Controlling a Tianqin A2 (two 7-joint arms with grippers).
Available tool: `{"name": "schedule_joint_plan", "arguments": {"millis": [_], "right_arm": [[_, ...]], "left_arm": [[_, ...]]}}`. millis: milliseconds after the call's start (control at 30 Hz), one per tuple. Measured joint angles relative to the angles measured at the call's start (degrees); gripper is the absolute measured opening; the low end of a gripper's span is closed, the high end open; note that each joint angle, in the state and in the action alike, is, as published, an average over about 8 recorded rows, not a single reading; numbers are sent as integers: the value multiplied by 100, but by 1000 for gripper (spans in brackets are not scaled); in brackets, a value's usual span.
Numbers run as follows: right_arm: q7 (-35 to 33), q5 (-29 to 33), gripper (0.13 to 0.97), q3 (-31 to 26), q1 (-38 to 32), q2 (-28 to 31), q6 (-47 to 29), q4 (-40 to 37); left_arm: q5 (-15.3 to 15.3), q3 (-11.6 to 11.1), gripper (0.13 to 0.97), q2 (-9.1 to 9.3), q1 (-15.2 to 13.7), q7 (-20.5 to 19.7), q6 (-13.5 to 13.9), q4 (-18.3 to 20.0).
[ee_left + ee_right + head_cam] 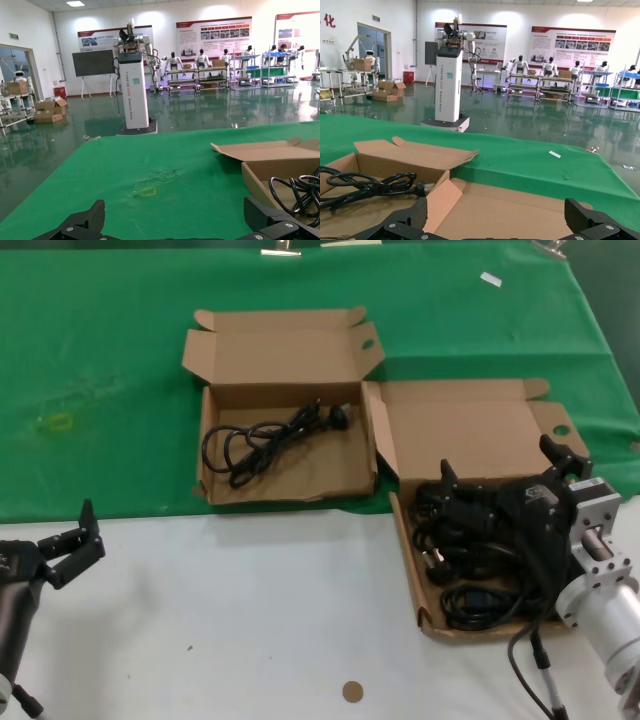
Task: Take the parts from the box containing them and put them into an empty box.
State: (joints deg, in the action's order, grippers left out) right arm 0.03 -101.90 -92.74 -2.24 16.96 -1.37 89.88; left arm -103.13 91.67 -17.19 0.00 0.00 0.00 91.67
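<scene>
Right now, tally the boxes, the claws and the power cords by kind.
Cardboard boxes: 2 (left, right)
Claws: 2 (left, right)
Cord alone in the left box: 1
Cords tangled in the right box: cannot count
Total counted: 5

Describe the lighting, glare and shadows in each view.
Head view: even overhead light, soft shadows inside both boxes, black cords merging with the right gripper. Left wrist view: ceiling lights mirrored as glare on the glossy floor. Right wrist view: the same floor glare, bright hall.
</scene>
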Motion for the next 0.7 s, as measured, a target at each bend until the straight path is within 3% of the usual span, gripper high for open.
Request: {"name": "schedule_joint_plan", "arguments": {"millis": [700], "right_arm": [[0,0,966,0,0,0,0,0]], "left_arm": [[0,0,966,0,0,0,0,0]]}}
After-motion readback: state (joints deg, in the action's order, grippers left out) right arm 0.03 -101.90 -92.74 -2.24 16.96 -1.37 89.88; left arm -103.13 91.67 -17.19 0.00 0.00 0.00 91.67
